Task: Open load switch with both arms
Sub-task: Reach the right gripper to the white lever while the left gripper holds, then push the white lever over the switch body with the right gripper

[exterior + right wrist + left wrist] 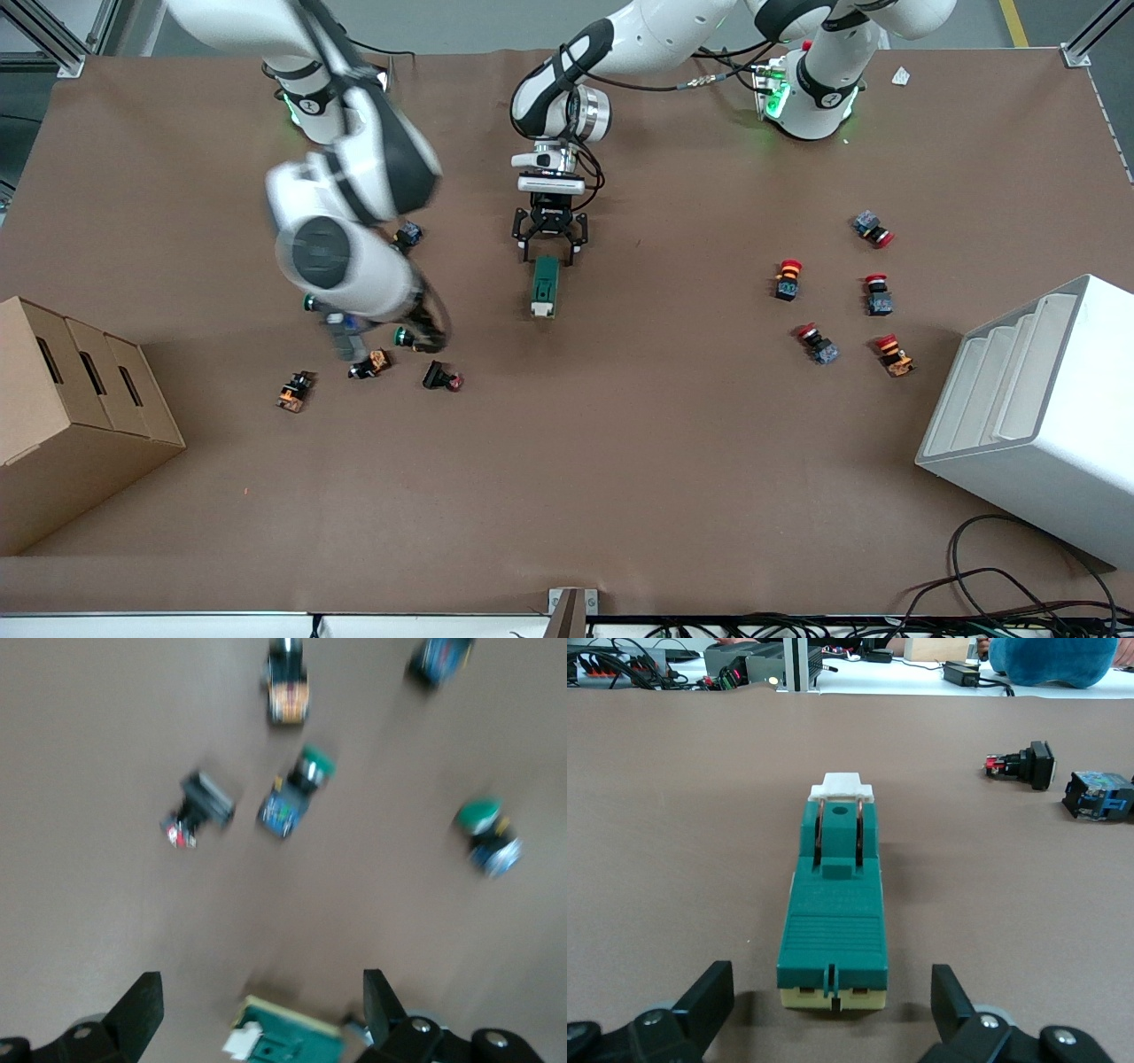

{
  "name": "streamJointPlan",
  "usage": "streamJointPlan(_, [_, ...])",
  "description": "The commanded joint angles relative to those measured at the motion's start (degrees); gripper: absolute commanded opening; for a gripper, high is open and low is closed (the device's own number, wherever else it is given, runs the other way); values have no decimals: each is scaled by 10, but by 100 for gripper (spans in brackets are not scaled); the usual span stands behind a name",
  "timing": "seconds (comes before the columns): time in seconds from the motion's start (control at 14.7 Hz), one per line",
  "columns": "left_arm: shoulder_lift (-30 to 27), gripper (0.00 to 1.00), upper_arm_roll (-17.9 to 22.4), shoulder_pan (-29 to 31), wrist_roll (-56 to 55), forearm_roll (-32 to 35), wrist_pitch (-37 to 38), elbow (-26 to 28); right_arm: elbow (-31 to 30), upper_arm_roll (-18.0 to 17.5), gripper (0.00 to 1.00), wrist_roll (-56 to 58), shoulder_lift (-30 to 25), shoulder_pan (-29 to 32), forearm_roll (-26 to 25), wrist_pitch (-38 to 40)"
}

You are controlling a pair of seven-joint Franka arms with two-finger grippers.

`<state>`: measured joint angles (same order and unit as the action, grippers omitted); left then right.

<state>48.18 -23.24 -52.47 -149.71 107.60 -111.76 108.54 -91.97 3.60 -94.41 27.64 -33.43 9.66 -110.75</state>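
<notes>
Front view: load switch [544,285] mid-bench; left gripper [550,237] at its lever-free end, jaws wide. Right gripper [257,1014] over the buttons [372,363], jaws wide (empty). Advice: clamp body squarely before levering.

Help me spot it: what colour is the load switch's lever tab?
White lever tab on the load switch; left wrist view.

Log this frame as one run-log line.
left gripper: open, at load switch end, not gripping | right gripper: open, above push buttons | switch: flat on table
</notes>
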Motion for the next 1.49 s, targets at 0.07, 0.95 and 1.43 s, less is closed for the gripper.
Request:
streamJointPlan(0.07, [16,98,3,-4,-16,4,4,-3,16,8,100,-96,87,-40,65,-89])
streamJointPlan(0.95, [16,98,6,-5,-16,4,8,-5,17,-3,100,-170,126,-95,117,-76])
streamJointPlan(1.43, [20,99,6,-4,-15,4,8,-6,50,-2,100,-173,122,-102,117,52])
